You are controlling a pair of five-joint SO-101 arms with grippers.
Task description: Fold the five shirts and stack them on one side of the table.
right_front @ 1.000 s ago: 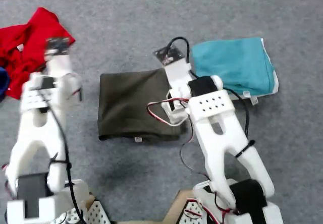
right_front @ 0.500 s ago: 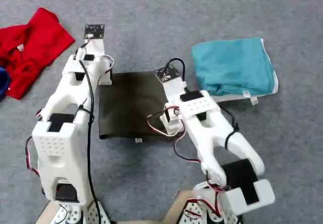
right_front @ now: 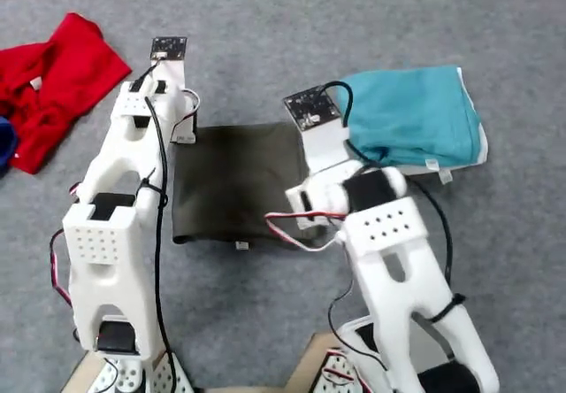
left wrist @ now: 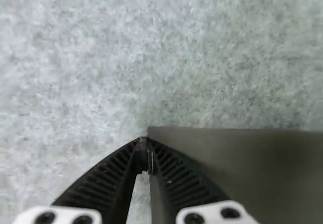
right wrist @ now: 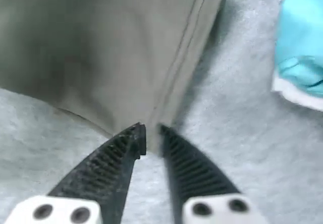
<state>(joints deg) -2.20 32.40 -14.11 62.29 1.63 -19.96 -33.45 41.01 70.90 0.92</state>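
The dark olive folded cotton shirt [right_front: 230, 185] is laid in the middle of the grey table [right_front: 265, 39], and its far corner is pinched by the closed left gripper [left wrist: 145, 147] (shifted in the last half second). The right gripper [right wrist: 150, 135], its fingers [right wrist: 121, 153] slightly parted at the opposite hem, has stayed at that edge, near the folded teal shirt [right_front: 411, 114].

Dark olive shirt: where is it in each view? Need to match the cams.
High view: dark olive shirt, folded flat mid-table between the two arms.
Left wrist view: one corner lies right at the left gripper.
Right wrist view: its edge runs to the right gripper, with the teal shirt off to one side.
Shared landmark: the grey table cover around the shirt.
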